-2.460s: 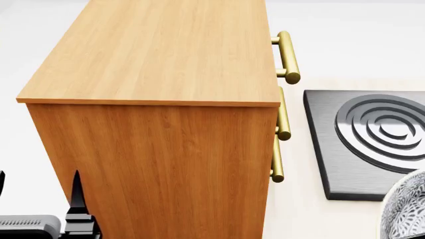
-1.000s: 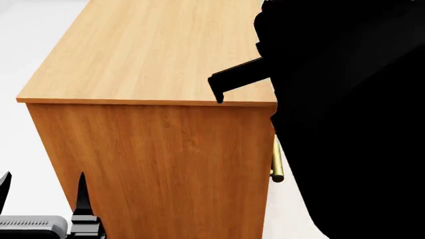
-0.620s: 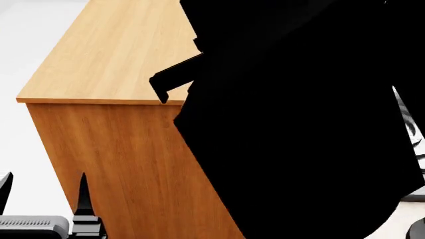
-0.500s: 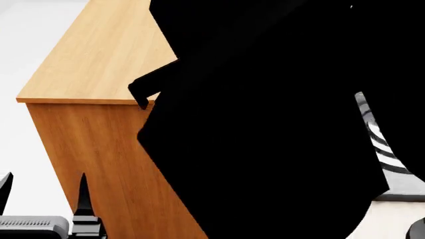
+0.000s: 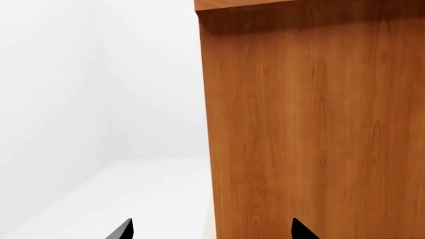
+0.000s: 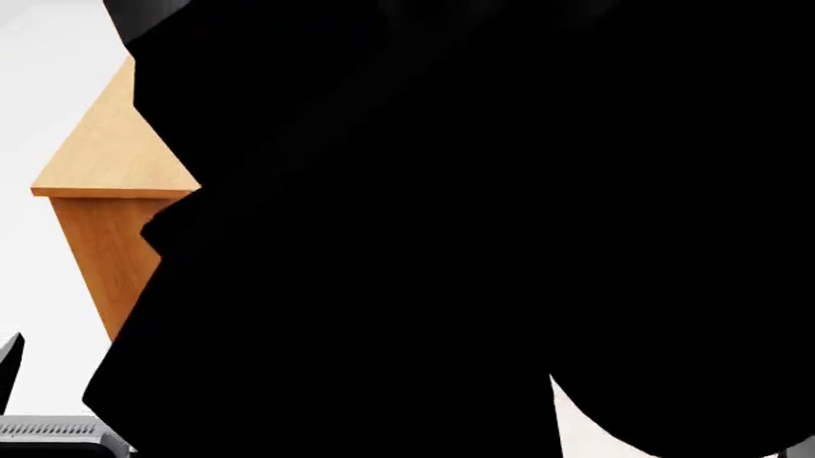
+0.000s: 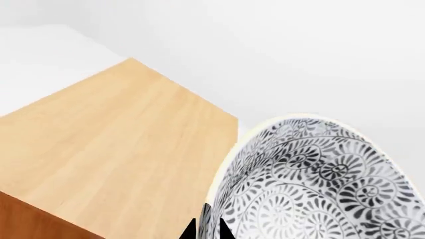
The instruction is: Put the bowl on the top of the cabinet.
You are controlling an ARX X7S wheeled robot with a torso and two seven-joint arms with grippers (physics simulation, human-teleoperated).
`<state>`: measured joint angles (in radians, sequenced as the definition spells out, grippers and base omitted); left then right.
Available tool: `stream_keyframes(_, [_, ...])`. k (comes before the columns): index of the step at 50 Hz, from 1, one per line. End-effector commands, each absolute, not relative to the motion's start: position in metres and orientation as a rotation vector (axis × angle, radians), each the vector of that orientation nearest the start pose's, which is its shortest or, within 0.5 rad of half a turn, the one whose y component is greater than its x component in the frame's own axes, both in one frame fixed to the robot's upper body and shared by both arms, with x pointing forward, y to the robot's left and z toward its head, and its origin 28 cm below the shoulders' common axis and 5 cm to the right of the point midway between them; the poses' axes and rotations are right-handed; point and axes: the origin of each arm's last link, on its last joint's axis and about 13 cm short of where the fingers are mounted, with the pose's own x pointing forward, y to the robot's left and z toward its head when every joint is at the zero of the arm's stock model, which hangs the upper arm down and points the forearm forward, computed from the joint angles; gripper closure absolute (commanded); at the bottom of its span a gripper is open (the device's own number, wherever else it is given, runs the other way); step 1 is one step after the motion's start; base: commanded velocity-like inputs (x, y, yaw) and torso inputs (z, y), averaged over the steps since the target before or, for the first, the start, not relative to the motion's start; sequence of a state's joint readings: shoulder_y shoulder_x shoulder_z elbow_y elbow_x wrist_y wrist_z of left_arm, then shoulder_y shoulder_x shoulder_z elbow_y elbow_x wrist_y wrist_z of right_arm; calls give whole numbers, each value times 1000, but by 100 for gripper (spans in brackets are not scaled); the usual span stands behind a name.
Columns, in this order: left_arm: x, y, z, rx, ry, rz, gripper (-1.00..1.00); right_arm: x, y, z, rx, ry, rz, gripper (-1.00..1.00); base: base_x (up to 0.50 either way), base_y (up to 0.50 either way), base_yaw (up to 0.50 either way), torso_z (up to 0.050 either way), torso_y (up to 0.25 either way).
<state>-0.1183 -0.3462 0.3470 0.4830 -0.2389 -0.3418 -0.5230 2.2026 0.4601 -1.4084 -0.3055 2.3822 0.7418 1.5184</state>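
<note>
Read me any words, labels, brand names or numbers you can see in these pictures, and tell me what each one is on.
None: no words, labels or numbers are readable in any view.
The cabinet shows only plain wood grain on its top and side.
The bowl carries a grey-black floral pattern, no writing.
The right gripper and left gripper show only bare black fingertips.
A dark shape blocks most of the head view.
</note>
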Motion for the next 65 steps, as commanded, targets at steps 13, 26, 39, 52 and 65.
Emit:
stream_keyframes(13, [212,195,96,83,-157,77,-100,202,-4,367,-534,154,106,100,0,0,0,0,0])
stream_keyframes(26, [213,196,95,85,-150,77,-100,211,7,361,-556,156,114,100,0,0,0,0,1])
stream_keyframes(39, [214,196,93,88,-141,79,-100,221,17,352,-578,160,140,100,0,0,0,0,0])
stream_keyframes(52, [214,196,91,89,-137,76,-100,224,27,336,-602,158,179,100,0,0,0,0,0])
stream_keyframes(65, [215,196,89,87,-131,74,-100,222,35,334,-608,139,223,100,1,0,1,0,0])
